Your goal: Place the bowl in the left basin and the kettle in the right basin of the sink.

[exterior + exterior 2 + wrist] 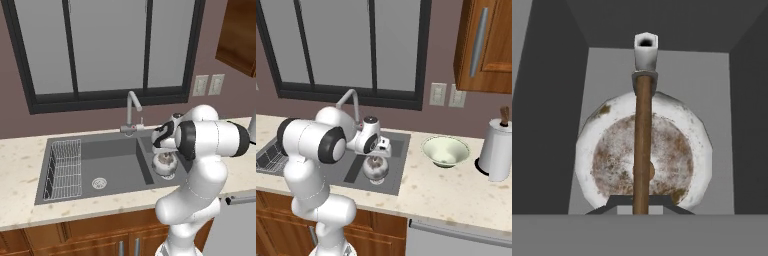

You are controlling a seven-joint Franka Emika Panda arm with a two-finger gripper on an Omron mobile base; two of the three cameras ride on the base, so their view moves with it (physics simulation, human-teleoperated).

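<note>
Gripper (640, 202) jaws are clamped on the brown handle of the kettle (644, 155), seen from straight above in the hand view, with the spout at the top. From the base views, the kettle (164, 162) hangs under the hand within the right basin (150, 150) of the sink (90, 192); whether it touches the bottom cannot be told. Beside it, the left basin (112, 167) holds a white wire rack (64, 170) and a round drain (99, 183). On the counter (456, 187) to the right of the sink stands the bowl (445, 151), nothing visible inside it, near a paper towel roll (497, 149). No writing can be read anywhere.
</note>
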